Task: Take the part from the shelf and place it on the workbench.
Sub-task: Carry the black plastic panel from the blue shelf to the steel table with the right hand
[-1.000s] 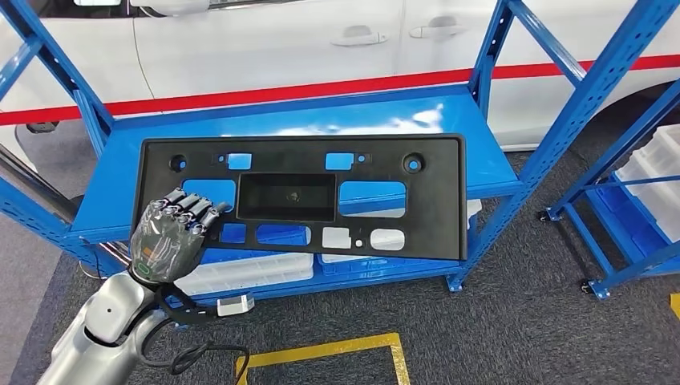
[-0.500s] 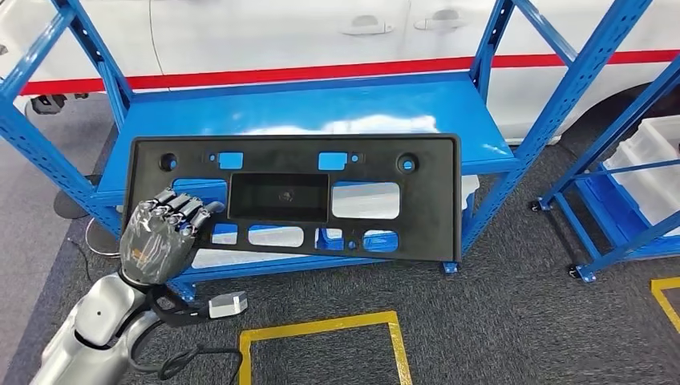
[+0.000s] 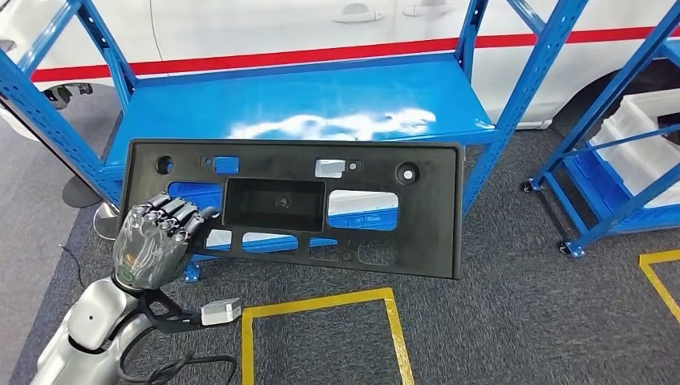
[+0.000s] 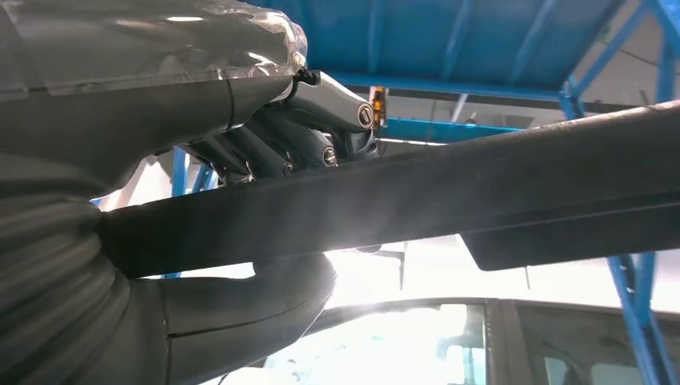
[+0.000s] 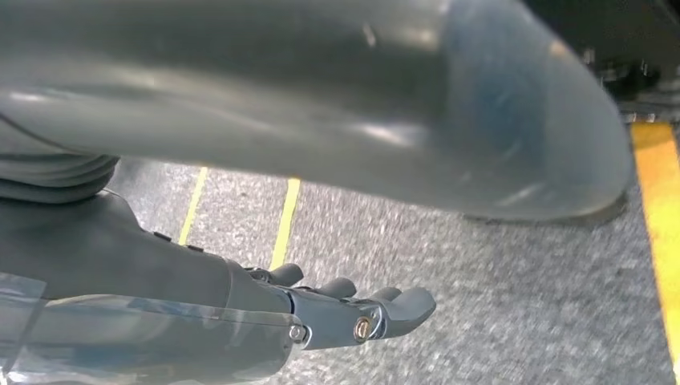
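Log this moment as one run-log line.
stage: carrying | left hand: grips black panel at its end, clear of blue shelf | right hand: hangs over floor, fingers apart, holding nothing | workbench: unseen

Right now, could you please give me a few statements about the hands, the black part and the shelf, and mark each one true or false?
1. The left hand grips the black part near one end. True.
2. The right hand also holds the part. False: it holds nothing and hangs over grey floor.
3. The part lies flat on the blue shelf. False: it is held off the shelf, in front of it.
4. A white car stands behind the shelf. True.
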Action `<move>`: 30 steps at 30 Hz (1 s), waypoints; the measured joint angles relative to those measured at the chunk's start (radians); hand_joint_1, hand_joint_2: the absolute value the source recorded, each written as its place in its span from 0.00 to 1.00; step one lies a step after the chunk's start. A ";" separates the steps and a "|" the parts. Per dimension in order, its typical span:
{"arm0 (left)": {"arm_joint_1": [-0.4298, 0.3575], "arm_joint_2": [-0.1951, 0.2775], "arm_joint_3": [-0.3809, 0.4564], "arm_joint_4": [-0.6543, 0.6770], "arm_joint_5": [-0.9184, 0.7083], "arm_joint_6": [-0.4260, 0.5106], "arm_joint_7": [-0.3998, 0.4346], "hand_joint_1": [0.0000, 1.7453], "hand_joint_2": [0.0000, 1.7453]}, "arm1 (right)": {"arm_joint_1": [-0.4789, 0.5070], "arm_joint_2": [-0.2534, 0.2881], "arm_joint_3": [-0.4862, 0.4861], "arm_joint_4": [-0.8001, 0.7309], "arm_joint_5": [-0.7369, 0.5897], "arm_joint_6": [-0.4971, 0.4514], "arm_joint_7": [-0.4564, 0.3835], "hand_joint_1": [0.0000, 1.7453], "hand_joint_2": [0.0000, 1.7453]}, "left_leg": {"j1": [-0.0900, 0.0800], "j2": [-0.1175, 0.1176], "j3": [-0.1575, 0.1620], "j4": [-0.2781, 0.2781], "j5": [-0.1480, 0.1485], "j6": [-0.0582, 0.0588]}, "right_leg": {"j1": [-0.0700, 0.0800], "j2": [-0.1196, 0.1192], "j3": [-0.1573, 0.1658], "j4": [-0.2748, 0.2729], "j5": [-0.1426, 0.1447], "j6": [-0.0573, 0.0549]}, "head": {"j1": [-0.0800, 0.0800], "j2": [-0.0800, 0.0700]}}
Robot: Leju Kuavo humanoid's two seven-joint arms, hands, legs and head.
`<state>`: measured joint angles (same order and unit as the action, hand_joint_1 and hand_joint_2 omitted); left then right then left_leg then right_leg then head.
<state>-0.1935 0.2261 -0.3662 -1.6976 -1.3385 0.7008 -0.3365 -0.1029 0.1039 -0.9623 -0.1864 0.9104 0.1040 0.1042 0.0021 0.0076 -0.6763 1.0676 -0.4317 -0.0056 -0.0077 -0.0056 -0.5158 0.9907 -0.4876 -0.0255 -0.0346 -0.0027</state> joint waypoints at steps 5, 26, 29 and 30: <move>0.002 -0.003 0.031 0.007 0.025 0.000 -0.042 1.00 1.00 | -0.012 0.001 0.000 0.000 -0.002 0.003 0.008 0.00 0.00 | 0.011 -0.001 -0.020 0.239 -0.124 -0.018 | 0.000 -0.003 -0.093 0.007 0.069 -0.005 | 0.000 0.000; 0.031 -0.072 0.158 0.058 0.064 -0.001 -0.181 1.00 1.00 | -0.017 -0.015 -0.020 -0.004 -0.028 0.024 -0.008 0.00 0.00 | -0.005 0.007 0.040 -0.054 0.046 0.027 | 0.011 0.006 0.026 0.020 -0.036 0.021 | 0.000 0.000; 0.037 -0.079 0.169 0.062 0.066 0.000 -0.184 1.00 1.00 | -0.016 -0.015 -0.023 -0.003 -0.031 0.036 -0.017 0.00 0.00 | -0.002 0.005 0.032 -0.053 0.055 0.010 | 0.010 0.001 0.020 -0.006 -0.015 0.004 | 0.000 0.000; 0.040 -0.080 0.172 0.064 0.066 0.000 -0.185 1.00 1.00 | -0.016 -0.015 -0.024 -0.003 -0.032 0.039 -0.019 0.00 0.00 | -0.001 0.002 0.023 -0.033 0.026 0.004 | 0.007 -0.001 0.010 -0.011 -0.001 -0.004 | 0.000 0.000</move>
<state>-0.1534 0.1461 -0.1942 -1.6341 -1.2721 0.7004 -0.5211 -0.1192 0.0892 -0.9863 -0.1896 0.8781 0.1433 0.0853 0.0006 0.0097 -0.6538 1.0345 -0.4053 -0.0013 -0.0004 -0.0069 -0.5059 0.9799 -0.4883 -0.0297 -0.0344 -0.0027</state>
